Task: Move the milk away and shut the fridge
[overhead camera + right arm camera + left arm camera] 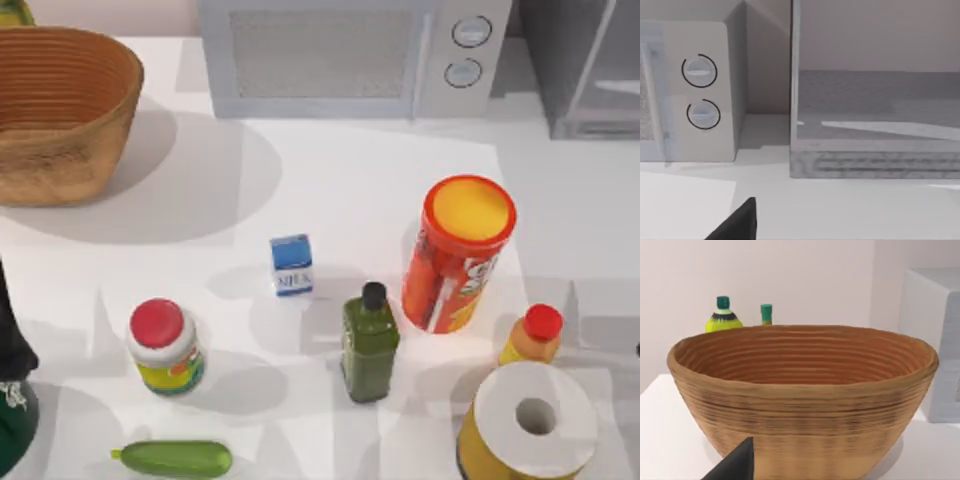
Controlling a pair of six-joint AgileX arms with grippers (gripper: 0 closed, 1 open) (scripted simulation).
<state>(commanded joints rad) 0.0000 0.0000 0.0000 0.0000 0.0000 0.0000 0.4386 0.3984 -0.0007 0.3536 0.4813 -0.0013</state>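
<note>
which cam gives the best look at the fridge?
Right wrist view: the fridge faces the camera, interior and lower front edge plain, beside the microwave. The top view catches just its corner at the table's far right. The left wrist view faces the basket.

Non-task clutter: woven basket (pixel 55 110) at tabletop's far-left corner, microwave (pixel 350 55) along the far edge, two round dials at its right. Red chip can (pixel 455 255) right of centre. Near edge, from the left: cucumber (pixel 175 458), red-capped white jar (pixel 165 345), green bottle (pixel 369 342), small red-capped orange bottle (pixel 533 335), paper roll (pixel 530 420) at near-right corner. Two green-capped bottles (pixel 723 315) behind the basket.
</note>
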